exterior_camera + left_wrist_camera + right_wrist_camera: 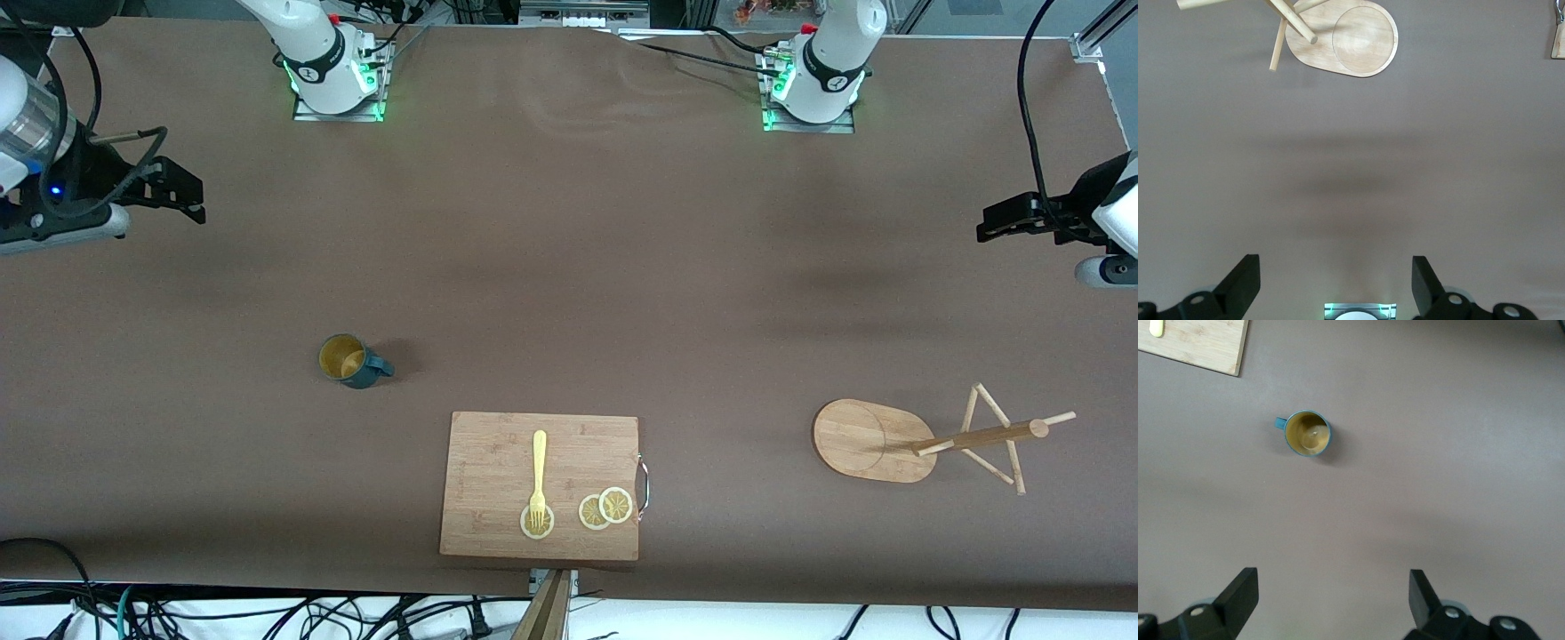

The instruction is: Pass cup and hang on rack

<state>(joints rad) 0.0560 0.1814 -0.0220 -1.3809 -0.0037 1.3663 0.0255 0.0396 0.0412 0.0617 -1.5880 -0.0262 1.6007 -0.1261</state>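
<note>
Clearly the cup (353, 361) sits upright toward the right arm's end of the table, handle pointing at the rack (925, 437), which stands toward the left arm's end. Right gripper (191, 200), empty and spread, is nearer; left gripper (996, 222) waits, spread, empty.

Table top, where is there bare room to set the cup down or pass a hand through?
Widest bare stretch: from the arm bases down to the cup and rack. Another lies between the cutting board and the rack's base. The board is crowded with a fork and lemon slices. The rack's pegs clutter its own end.
</note>
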